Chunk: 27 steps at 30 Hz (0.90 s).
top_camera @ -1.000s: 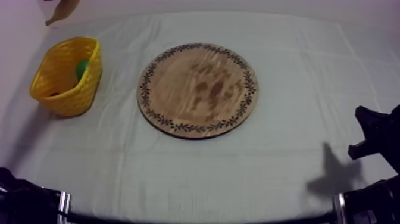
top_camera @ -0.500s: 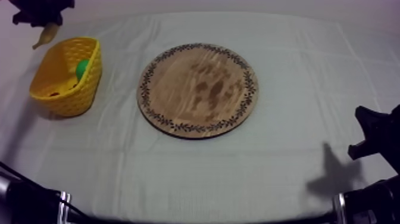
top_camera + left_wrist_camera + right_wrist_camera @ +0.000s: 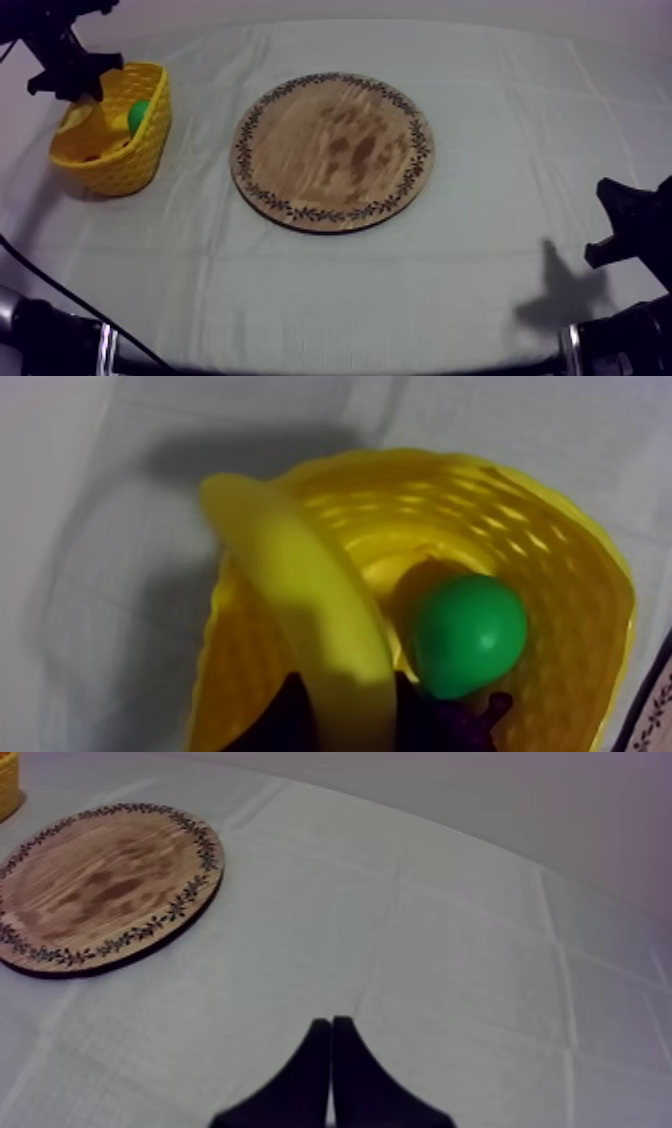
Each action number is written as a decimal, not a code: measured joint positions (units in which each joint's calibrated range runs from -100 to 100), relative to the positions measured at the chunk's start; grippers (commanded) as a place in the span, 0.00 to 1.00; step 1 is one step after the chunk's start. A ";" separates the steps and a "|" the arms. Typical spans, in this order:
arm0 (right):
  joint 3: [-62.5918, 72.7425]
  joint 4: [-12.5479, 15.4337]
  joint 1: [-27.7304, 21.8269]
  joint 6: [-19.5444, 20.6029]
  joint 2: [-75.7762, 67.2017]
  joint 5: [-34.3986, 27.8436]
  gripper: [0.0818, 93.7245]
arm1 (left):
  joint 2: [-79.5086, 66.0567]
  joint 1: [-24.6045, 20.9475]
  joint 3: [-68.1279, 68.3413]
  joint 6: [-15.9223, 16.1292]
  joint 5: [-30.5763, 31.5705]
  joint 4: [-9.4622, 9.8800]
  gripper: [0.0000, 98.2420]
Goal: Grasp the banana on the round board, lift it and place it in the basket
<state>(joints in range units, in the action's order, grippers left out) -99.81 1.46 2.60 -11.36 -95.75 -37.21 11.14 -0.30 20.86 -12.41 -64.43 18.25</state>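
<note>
My left gripper [image 3: 74, 84] hangs over the far-left rim of the yellow basket [image 3: 112, 160], shut on the banana [image 3: 75, 117]. In the left wrist view the banana [image 3: 300, 606] sticks out from between my fingers [image 3: 283, 711], its free end reaching past the basket's rim [image 3: 590, 586]. A green pear [image 3: 468, 634] lies inside the basket. The round wooden board [image 3: 333, 150] sits bare mid-table. My right gripper [image 3: 331, 1042] rests shut on nothing at the table's right side, and the top view shows it [image 3: 618, 228] low at the right edge.
The board [image 3: 100, 882] lies to the left of my right gripper, with open cloth between them. A bit of the basket [image 3: 7, 782] shows beyond the board. Something small and dark purple [image 3: 92, 157] lies on the basket floor.
My left gripper has come down from the far-left corner with the banana, which now dips over the basket. The right arm has not moved.
</note>
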 measured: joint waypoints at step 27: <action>0.00 0.00 0.00 0.00 0.00 0.00 0.00 | -1.74 1.72 -3.02 -1.53 -2.04 0.04 0.71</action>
<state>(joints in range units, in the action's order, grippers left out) -99.81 1.46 2.60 -11.36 -95.75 -37.21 9.40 1.42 17.84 -13.94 -66.47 18.29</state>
